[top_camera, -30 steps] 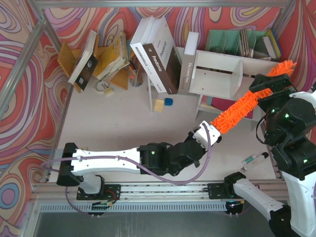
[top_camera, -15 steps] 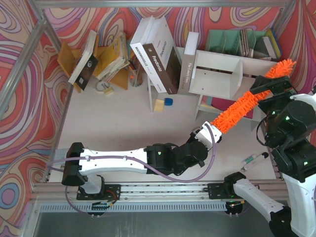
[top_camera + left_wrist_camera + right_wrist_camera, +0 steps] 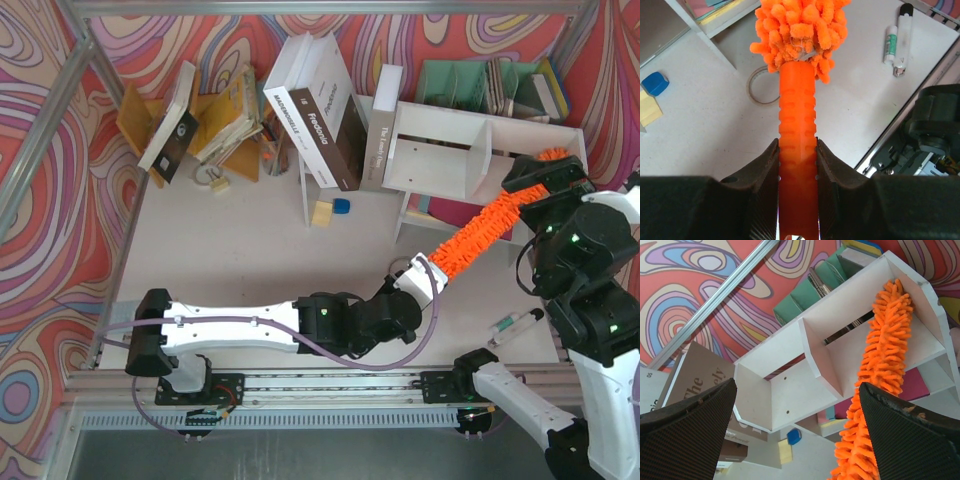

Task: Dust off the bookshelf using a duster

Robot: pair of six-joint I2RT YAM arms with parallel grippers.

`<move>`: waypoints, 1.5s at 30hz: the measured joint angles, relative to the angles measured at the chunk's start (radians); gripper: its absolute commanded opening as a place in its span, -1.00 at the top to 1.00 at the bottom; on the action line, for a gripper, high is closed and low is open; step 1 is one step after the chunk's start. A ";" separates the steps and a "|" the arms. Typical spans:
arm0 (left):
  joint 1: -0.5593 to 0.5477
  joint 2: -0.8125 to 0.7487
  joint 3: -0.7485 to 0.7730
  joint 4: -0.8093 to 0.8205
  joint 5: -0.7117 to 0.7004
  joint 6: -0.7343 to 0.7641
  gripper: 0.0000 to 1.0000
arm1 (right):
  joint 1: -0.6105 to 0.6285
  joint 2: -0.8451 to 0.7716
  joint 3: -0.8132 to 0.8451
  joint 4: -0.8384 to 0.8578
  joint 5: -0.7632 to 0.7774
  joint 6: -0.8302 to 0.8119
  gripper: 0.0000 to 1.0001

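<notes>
The left gripper is pinched tight on the handle of the duster, whose shaggy head reaches into the right compartment of the bookshelf. The right gripper hangs nearby, spread wide and empty. Dusting looks under way, and I'd guess the left compartment is yet to do.

Bright, even overhead light, faint soft shadows, sharp focus throughout.

The left arm lies low and stretched to the right along the near side, its hand closed tight on the handle of the duster, while the right arm stands bent and raised at the right, its hand with both fingers spread wide apart.
</notes>
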 measured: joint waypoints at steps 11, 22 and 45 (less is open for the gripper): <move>-0.062 0.007 0.069 -0.066 0.035 0.020 1.00 | 0.000 0.000 -0.014 0.000 0.000 0.009 -0.97; -0.063 -0.047 0.000 -0.083 0.000 0.000 1.00 | 0.000 -0.014 -0.017 0.000 0.016 0.011 -0.98; -0.017 -0.087 0.022 -0.166 -0.126 -0.042 1.00 | 0.000 -0.019 -0.018 0.000 0.034 0.014 -0.97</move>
